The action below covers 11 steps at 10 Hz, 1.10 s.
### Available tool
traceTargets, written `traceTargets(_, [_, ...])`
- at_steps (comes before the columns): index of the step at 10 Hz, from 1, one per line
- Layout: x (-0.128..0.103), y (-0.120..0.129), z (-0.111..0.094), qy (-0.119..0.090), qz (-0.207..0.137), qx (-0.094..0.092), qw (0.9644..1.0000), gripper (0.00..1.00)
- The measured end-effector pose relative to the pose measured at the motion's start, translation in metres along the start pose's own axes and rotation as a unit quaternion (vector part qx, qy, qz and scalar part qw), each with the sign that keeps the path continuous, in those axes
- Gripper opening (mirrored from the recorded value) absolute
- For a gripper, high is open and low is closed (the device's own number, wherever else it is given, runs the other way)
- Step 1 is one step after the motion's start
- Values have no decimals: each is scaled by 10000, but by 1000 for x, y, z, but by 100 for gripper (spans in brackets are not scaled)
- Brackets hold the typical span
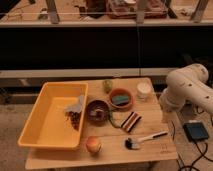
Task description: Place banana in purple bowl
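The banana (107,85), small and pale yellow-green, lies at the back of the wooden table (150,152), just behind the orange bowl (121,98). The purple bowl (97,110), dark maroon, stands in the middle of the table, next to the yellow bin and in front left of the orange bowl. Something small and pale lies inside it. My gripper (167,113) is at the end of the white arm (187,89), off the table's right edge, far from both the banana and the purple bowl.
A big yellow bin (42,122) with a few small items fills the left side. A red-and-yellow apple (93,145), a brush (145,138), a striped packet (131,120) and a white cup (144,90) are on the table. A dark box (195,131) lies on the floor.
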Motion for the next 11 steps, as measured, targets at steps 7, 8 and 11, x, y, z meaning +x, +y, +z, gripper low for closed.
traceTargets(7, [-22,-60,-6,-272,-238,723,9967,65])
traceTargets(8, [-37,-84,-6,-349,-357,901,9947,65])
traceTargets(11, [-99,-134,-8,-593,-781,1309,9865,65])
